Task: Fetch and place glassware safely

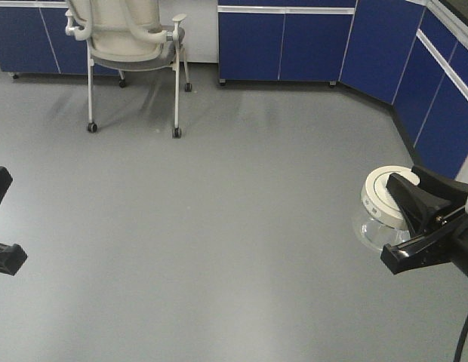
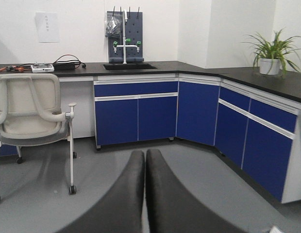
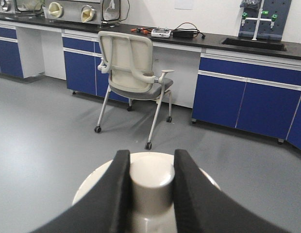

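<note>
Lid knob pinched by right fingers in wrist view, clear jar visible from front, left fingers closed, empty

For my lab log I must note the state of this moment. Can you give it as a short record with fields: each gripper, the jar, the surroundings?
right gripper: shut on the knob of the lid
glass jar: clear, lid on, tilted, held in the air above the grey floor
left gripper: shut, holding nothing
surroundings: chair on wheels, blue cabinets, sink, potted plant on the dark counter
</note>
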Tool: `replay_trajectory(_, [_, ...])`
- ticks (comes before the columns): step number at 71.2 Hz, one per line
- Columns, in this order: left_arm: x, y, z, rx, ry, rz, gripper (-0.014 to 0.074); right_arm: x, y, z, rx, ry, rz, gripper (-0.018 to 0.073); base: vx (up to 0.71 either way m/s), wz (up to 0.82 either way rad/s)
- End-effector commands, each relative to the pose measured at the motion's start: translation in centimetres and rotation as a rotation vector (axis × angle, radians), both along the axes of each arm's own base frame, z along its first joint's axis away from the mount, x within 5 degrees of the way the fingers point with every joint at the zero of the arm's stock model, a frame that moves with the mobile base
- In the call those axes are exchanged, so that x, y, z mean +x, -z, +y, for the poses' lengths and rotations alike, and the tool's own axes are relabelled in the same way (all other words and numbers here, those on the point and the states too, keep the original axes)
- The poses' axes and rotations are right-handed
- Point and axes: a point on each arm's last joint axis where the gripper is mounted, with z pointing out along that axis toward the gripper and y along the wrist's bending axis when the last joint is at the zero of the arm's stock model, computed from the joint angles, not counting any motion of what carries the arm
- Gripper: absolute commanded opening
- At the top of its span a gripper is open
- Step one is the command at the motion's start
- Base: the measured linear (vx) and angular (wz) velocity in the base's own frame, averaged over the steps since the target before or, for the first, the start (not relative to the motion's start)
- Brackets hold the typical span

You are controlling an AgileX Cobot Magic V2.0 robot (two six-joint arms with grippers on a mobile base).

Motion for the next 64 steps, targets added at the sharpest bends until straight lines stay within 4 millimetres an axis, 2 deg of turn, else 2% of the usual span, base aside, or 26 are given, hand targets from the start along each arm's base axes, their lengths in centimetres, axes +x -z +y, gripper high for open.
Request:
replay_trajectory(1, [-0.03, -1.52, -0.19, -0.043, 0.021, -0.087, -0.0007, 0.11, -2.14, 0.19, 0.05, -0.023, -0.134, -0.0001, 0.72, 0.0])
replay_trajectory(36, [-0.01, -1.43, -0.16, -0.041, 0.017, -0.077, -0.0007, 0.15, -2.02, 0.17, 0.046, -0.019, -0.123, -0.0001, 0.67, 0.0])
replay_trajectory(64, [0.0, -1.42, -0.15, -0.041, 0.016, -0.076, -0.0007, 0.16, -1.96, 0.15, 0.043, -0.017, -0.117, -0.0001, 0.51, -0.11])
